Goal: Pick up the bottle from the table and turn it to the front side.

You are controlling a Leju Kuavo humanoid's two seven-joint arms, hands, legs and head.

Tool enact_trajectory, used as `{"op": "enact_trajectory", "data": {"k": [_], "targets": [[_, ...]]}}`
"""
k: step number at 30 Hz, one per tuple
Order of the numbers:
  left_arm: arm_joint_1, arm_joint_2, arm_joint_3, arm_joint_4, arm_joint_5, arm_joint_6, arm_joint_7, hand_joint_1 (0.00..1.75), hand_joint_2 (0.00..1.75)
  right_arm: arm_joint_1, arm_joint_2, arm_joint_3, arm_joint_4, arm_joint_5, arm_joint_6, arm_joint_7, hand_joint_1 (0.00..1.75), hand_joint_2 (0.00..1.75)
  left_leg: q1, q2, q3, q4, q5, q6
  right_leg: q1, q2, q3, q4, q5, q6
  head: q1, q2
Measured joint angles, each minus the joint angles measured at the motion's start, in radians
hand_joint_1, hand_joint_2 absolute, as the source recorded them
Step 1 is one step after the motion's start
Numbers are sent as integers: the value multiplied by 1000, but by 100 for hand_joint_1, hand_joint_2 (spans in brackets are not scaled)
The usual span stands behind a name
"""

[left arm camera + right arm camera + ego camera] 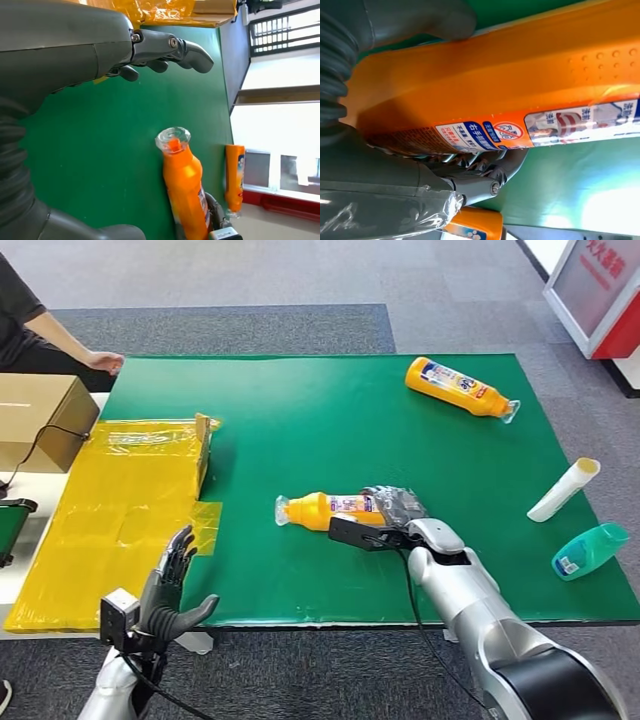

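Green mat (302, 420): second bottle (456, 386) far back.

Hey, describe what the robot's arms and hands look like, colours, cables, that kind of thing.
Both arms are silver metal; the right arm ends nearest the camera in a glossy black section and has a thin black cable running along it. The left hand has dark grey fingers, with a small boxy camera module at the wrist. The right hand is dark too. Up close, each has a grey ribbed cover and a thick grey thumb.

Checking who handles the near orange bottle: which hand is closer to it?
Right. The right hand grips the near orange bottle at its base end; the left hand hovers open at the table's near edge, well apart.
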Motion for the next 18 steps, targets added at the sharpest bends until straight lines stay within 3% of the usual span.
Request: {"op": "enact_trajectory", "data": {"k": [4,10,15,18], "targets": [[3,7,1,-3,-3,-2,0,0,175,33,-6,-1,-40,-95,-16,-69,175,175,0,0,0,0,0,0,0,0,0,0,0,0,0,0],[8,10,4,-34,8,-27,0,0,175,178,0,-4,-257,-275,-14,-137,175,175,0,-1,-1,0,0,0,1,-1,-1,0,-1,0,0,0],[-7,-19,42,-56,54,-90,7,0,175,318,52,-9,-512,-434,19,-148,175,175,0,-1,-3,0,0,-1,0,-1,-3,0,-1,0,0,0],[-32,-44,83,-56,90,-117,54,0,175,363,89,-10,-601,-483,38,-160,175,175,0,-1,-3,0,0,-1,0,-1,-3,0,-1,0,0,0]]}}
